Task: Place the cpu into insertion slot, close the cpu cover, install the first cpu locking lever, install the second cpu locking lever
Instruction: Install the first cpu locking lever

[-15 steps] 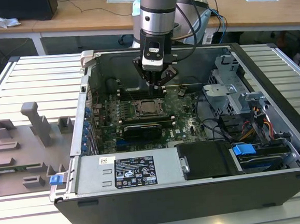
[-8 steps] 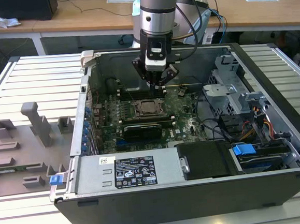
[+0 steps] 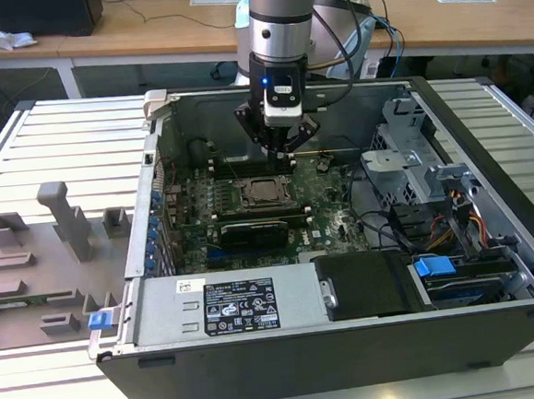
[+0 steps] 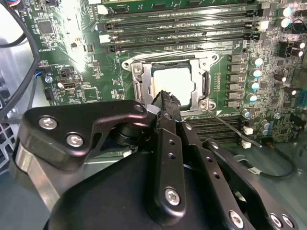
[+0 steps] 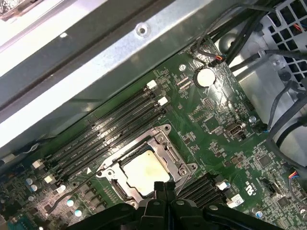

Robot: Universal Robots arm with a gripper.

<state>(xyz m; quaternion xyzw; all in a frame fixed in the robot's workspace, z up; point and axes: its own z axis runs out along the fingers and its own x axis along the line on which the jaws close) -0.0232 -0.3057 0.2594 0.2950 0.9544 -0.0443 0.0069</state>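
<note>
Green motherboard [image 3: 250, 215] at centre of exterior view. Gripper [image 4: 165, 97] above it, fingers pressed together, empty, tip at cpu cover [image 4: 136, 72]. Cover down over insertion slot [image 4: 206, 82], cpu [image 4: 172, 82] seated inside. Thin lever [image 4: 235, 128] looks unlatched: probably best pushed slow and straight, no scraping board.

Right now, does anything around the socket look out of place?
The cpu sits square under the cpu cover. One locking lever angles out over the memory slots rather than lying along the cover, so it looks unlatched.

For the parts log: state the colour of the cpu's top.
Pale silvery-tan, slightly yellowish; the cpu shows best in the first wrist view.
</note>
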